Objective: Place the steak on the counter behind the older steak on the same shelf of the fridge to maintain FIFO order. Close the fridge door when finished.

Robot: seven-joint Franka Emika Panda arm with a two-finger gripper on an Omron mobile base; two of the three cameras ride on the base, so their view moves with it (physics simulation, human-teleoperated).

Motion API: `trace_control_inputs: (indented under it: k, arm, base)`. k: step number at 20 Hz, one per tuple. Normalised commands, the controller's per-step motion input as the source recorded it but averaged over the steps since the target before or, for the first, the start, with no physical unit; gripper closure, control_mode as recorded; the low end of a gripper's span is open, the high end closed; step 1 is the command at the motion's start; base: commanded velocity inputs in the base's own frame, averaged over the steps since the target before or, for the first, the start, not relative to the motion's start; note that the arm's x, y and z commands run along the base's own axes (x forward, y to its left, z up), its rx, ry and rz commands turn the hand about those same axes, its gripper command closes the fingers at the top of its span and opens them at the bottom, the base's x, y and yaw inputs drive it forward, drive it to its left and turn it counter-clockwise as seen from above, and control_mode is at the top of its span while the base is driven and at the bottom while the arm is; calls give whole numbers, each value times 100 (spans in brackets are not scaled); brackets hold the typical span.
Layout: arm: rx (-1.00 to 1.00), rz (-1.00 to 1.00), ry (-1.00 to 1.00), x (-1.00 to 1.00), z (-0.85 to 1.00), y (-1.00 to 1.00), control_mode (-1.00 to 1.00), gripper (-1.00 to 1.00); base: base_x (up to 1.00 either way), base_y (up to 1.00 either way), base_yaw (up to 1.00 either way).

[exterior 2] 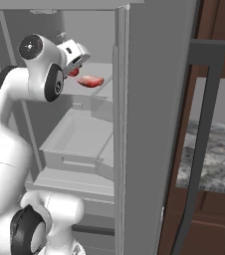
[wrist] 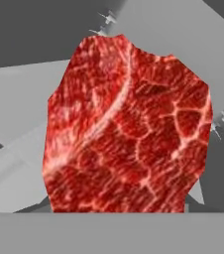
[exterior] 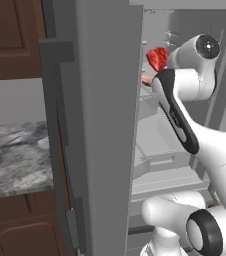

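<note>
1. The steak (exterior: 158,58), deep red and marbled, hangs inside the open fridge (exterior: 105,125), carried at the arm's end above the shelf (exterior 2: 98,92).
2. The older steak (exterior 2: 90,81) lies on that shelf, at the red steak's four o'clock in the right base view.
3. The gripper (exterior 2: 74,62) grasps the steak; its fingertips are hidden.

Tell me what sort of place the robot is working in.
A rendered home kitchen, most likely. An open grey fridge with shelves and drawers, a marbled stone counter over dark brown cabinets, and raw steak at the gripper all suggest it.
</note>
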Motion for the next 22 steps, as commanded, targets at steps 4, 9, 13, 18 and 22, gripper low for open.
trace_control_inputs:
  k: [4,9,13,18,22]
  arm:
    - [0,0,2,85,-3,0,-100,100]
    - [0,0,6,87,-23,0,-100,100]
    - [0,0,5,66,-35,0,-100,100]
    - [-2,0,0,28,-38,0,-100,100]
    - [0,0,2,24,-20,-2,-100,100]
  base:
    - [0,0,0]
    - [0,0,0]
    - [0,0,0]
    - [0,0,0]
    - [0,0,0]
